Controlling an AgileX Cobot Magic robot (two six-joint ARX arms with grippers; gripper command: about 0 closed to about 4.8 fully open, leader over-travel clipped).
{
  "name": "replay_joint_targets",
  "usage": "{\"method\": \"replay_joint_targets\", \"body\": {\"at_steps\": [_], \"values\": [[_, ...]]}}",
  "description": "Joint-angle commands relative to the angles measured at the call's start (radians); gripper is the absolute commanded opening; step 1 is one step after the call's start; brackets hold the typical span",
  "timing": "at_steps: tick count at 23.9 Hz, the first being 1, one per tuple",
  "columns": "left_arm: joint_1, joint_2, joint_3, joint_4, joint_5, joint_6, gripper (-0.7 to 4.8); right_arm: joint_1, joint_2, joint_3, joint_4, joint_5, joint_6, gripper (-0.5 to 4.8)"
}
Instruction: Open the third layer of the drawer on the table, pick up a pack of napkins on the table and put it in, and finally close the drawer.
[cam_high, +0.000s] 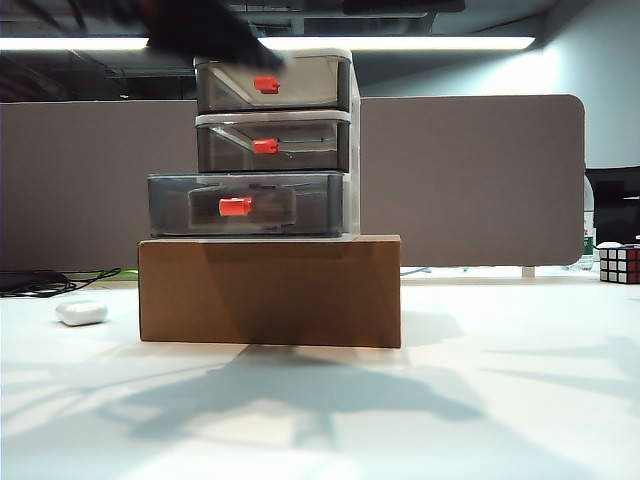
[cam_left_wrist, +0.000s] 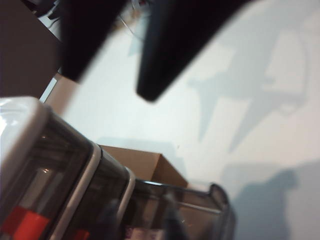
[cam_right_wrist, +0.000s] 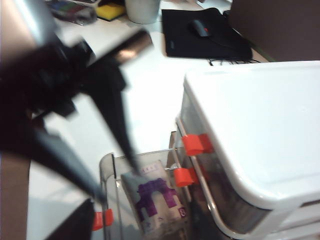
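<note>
Standing pulled out toward the camera, the third layer (cam_high: 248, 204) of the drawer (cam_high: 275, 140) juts past the 2 shut tiers above it, presumably so the load could go in from overhead. The unit sits on a brown cardboard box (cam_high: 270, 290), itself on the white bench (cam_high: 500, 380).

The pack of napkins (cam_right_wrist: 152, 200), pale with purple print, already lies flat inside that open tray in the right wrist view. Judging by this, only the closing push is left.

Right end effector (cam_right_wrist: 112, 172): 2 dark fingers spread apart, tips down at the open tray, 1 tip just above or touching the pack's edge; blur hides which. Nothing is pinched between them.

Left end effector (cam_left_wrist: 112, 85): fills the upper left of its own frame, blurred, fingers apart with bare bench between them, holding nothing. It hangs above the unit, angled down across the tiers. In the exterior view a dark smear (cam_high: 205, 30) at the upper left, over the top tier, is an arm; I cannot tell which.

A small white oval case (cam_high: 81, 313) rests at lower left, well apart.
</note>
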Motion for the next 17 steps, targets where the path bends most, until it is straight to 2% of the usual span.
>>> {"method": "replay_joint_targets", "body": {"at_steps": [1,2,3,6,8,10,17], "values": [[0.000,-0.102,0.003,-0.199,0.081,-0.098,-0.06,0.000,-0.014,0.006,0.043,-0.010,0.004,0.53],[0.000,-0.119,0.003,-0.252,0.094,-0.098,-0.06,0.000,-0.013,0.006,0.064,-0.009,0.004,0.09],[0.000,-0.129,0.002,-0.294,0.098,-0.098,-0.06,0.000,-0.012,0.006,0.084,-0.008,0.005,-0.09],[0.001,-0.126,-0.001,-0.407,0.064,-0.070,-0.06,0.001,-0.004,0.006,0.161,0.014,0.021,-0.08],[0.002,-0.105,-0.008,-0.457,-0.035,-0.045,-0.06,0.002,0.029,0.008,0.252,0.013,0.099,-0.08],[0.002,-0.080,-0.015,-0.457,-0.072,-0.041,-0.06,0.002,0.061,0.024,0.274,0.013,0.127,-0.08],[0.074,0.035,-0.015,-0.417,-0.074,-0.016,-0.06,0.003,0.156,0.106,0.250,0.013,0.135,-0.08]]}}
